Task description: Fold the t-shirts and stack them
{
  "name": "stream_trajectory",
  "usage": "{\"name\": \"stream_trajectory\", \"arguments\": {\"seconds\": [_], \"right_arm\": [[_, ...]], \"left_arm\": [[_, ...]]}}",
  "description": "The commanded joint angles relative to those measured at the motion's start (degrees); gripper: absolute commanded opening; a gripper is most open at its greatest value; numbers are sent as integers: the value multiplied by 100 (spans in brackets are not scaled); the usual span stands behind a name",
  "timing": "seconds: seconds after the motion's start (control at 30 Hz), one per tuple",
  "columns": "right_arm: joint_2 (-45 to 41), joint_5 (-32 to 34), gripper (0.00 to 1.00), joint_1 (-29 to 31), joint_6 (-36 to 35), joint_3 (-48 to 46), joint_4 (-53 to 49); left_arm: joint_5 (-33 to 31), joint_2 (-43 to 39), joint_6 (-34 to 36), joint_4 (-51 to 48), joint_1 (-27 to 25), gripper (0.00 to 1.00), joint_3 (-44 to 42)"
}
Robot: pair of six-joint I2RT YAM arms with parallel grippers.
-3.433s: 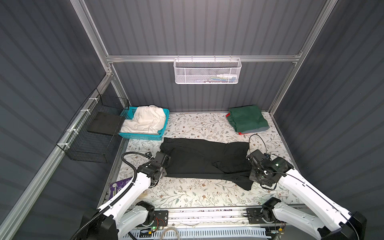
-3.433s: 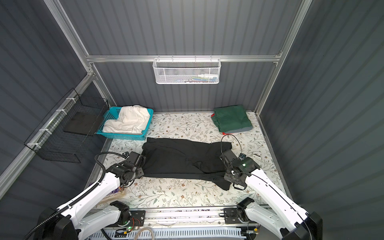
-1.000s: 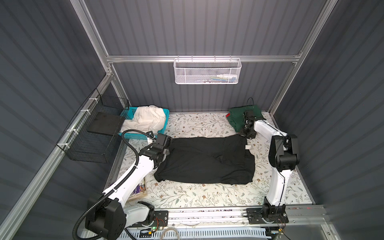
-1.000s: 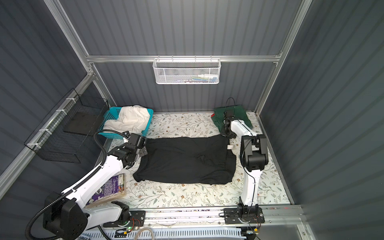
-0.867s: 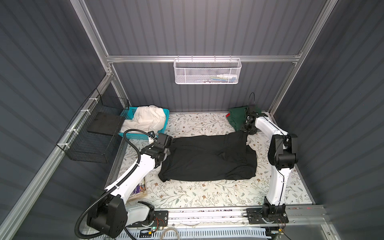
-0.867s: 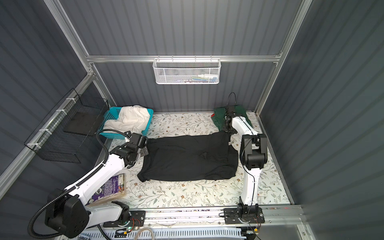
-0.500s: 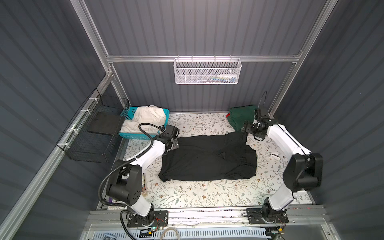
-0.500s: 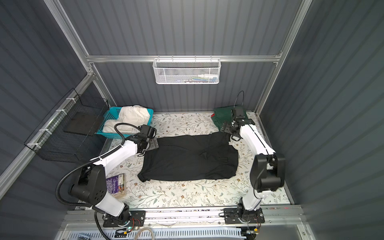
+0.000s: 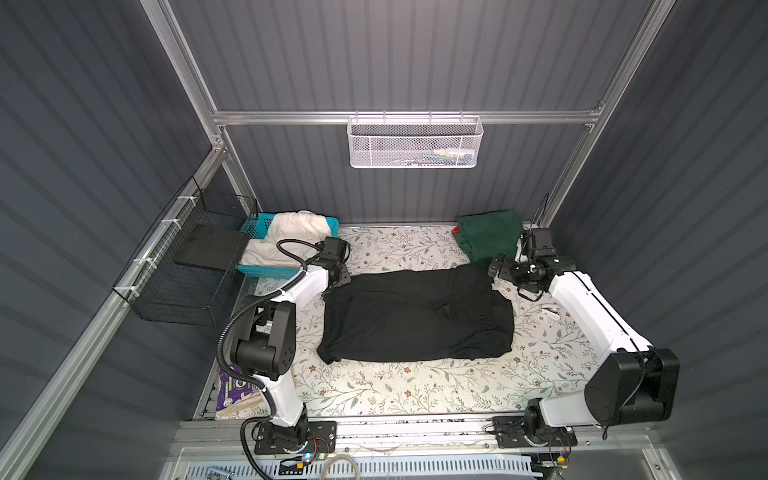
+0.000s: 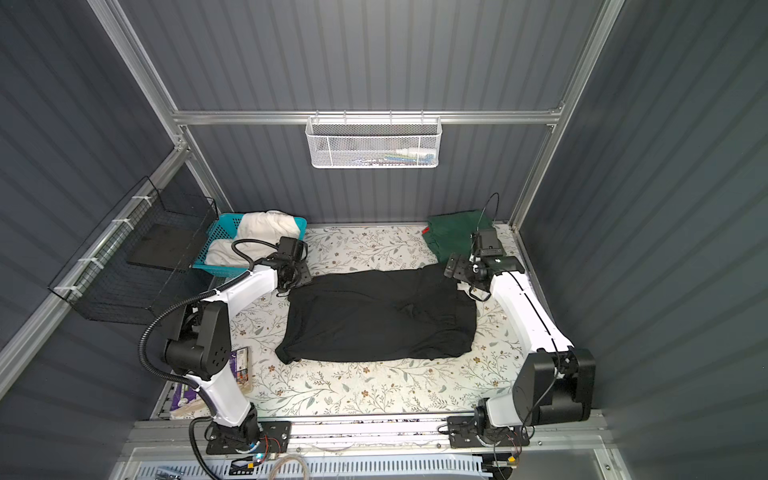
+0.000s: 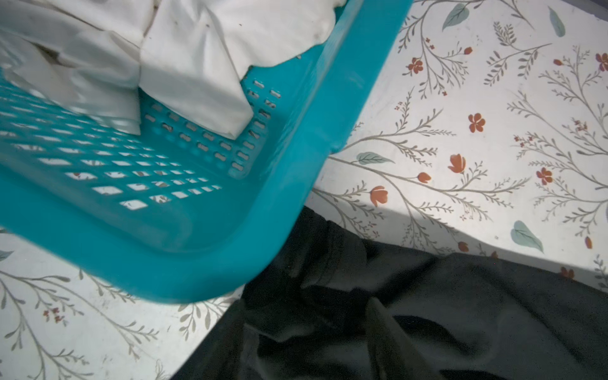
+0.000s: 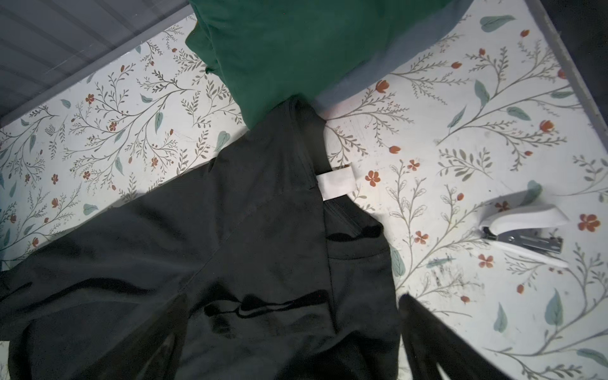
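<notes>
In both top views the black t-shirt (image 9: 415,320) (image 10: 378,316) lies in the middle of the flowered table (image 9: 407,390). The left gripper (image 9: 340,277) is at its far left corner and the right gripper (image 9: 496,268) at its far right corner. The arms hide the cloth under both claws, and from up here I cannot tell whether the left one is clenched or released. A few seconds ago both claws were at the shirt's near edge and the cloth made a long, thin band; now it is a deeper, doubled block. The turquoise basket (image 9: 266,270) in the far left corner holds the cream-white t-shirt (image 9: 295,232). The white mesh basket (image 9: 415,143) on the back wall holds small items too blurred to name. The dark green t-shirt (image 9: 490,239) tops the far right pile, with a sliver of red showing at its edge. In the left wrist view the basket's corner is right beside the black cloth, and the fingers are lost against that cloth. In the right wrist view both fingers (image 12: 437,342) are spread wide and released above the black shirt. A white tag (image 12: 337,182) sticks out at the shirt's edge, and a grey t-shirt (image 12: 378,75) peeks from under the green one. A stapler (image 12: 523,230) lies nearby.
</notes>
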Motion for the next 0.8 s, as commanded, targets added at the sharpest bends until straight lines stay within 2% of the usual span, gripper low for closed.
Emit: {"name": "stream_trajectory", "arguments": {"seconds": [0.0, 0.27, 0.33, 0.47, 0.6, 0.77], "right_arm": [[-66, -114, 99, 6, 5, 37, -121], [-30, -234, 99, 6, -48, 92, -179], [-39, -272, 99, 8, -50, 67, -179], [-39, -289, 99, 6, -41, 55, -179], [-15, -360, 99, 6, -13, 82, -218], [-9, -884, 99, 15, -1, 94, -170]], "left_arm": [[119, 16, 61, -99, -12, 60, -52], [217, 125, 88, -134, -12, 56, -328], [257, 151, 73, -122, -12, 51, -367], [287, 245, 30, -69, -12, 48, -371], [242, 410, 29, -91, -12, 30, -280], [269, 394, 1, -38, -14, 6, -284]]}}
